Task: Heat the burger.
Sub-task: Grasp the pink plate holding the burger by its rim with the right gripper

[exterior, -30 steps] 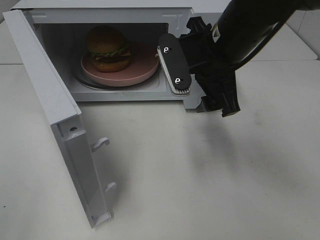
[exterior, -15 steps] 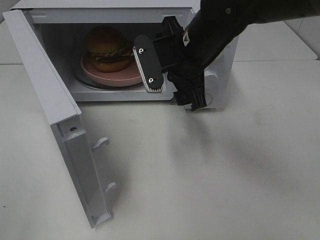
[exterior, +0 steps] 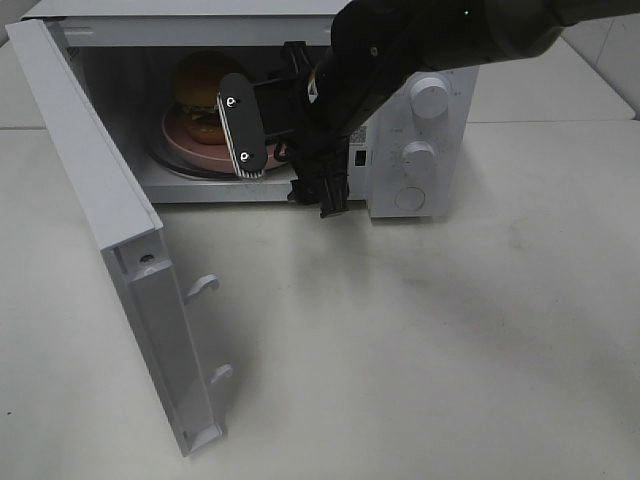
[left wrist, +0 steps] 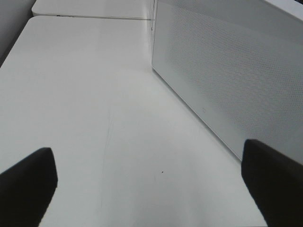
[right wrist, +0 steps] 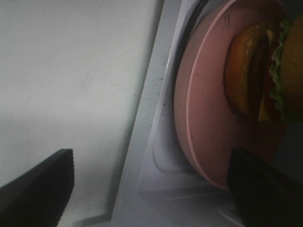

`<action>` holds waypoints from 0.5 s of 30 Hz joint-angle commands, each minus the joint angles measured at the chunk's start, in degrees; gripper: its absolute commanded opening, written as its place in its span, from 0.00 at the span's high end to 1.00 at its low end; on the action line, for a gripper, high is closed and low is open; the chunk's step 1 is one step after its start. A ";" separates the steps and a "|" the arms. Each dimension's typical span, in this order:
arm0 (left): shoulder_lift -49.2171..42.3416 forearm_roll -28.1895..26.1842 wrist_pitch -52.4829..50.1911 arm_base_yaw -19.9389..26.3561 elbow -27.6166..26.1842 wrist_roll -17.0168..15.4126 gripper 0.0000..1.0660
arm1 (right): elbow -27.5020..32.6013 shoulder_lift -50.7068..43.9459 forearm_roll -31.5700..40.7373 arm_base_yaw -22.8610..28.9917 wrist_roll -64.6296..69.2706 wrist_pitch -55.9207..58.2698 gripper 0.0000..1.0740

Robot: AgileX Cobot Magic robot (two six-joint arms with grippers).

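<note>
White tabletop (exterior: 420,340) carries an open white microwave oven (exterior: 420,110); inside, the golden-bun burger (exterior: 200,85) sits on a pink plate (right wrist: 203,118), both grippers (exterior: 285,155) (left wrist: 151,189) spread wide, empty

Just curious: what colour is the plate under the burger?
Pink; the plate shows best in the right wrist view.

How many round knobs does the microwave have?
2. The upper knob sits near the top of the microwave's front panel, and the lower knob directly beneath it. The arm may hide more.
</note>
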 commanded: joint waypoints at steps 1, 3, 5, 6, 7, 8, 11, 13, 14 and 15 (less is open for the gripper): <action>-1.49 -0.34 -0.52 0.00 0.17 -0.06 0.08 | -2.69 2.29 0.11 0.11 0.52 -0.29 0.21; -1.49 -0.34 -0.52 0.00 0.17 -0.06 0.08 | -4.18 3.61 0.11 0.11 0.57 -0.23 0.21; -1.49 -0.34 -0.52 0.00 0.17 -0.06 0.08 | -6.13 5.61 0.57 0.11 0.57 -0.06 0.21; -1.49 -0.34 -0.52 0.00 0.17 -0.06 0.08 | -6.13 5.61 0.57 0.11 0.57 -0.06 0.21; -1.49 -0.34 -0.52 0.00 0.17 -0.06 0.08 | -6.70 6.25 1.03 0.11 0.57 -0.06 0.21; -1.49 -0.34 -0.52 0.00 0.17 -0.06 0.08 | -6.70 6.25 1.03 0.11 0.57 -0.06 0.21; -1.49 -0.34 -0.52 0.00 0.17 -0.06 0.08 | -9.68 9.11 1.55 0.11 0.57 0.80 0.22; -1.49 -0.34 -0.52 0.00 0.17 -0.06 0.08 | -12.43 11.29 1.55 0.11 0.57 2.46 0.22; -1.49 -0.34 -0.52 0.00 0.17 -0.06 0.08 | -12.43 11.29 1.55 0.11 0.57 2.46 0.22; -1.49 -0.34 -0.52 0.00 0.17 -0.06 0.08 | -13.52 11.97 1.55 0.11 0.57 3.21 0.22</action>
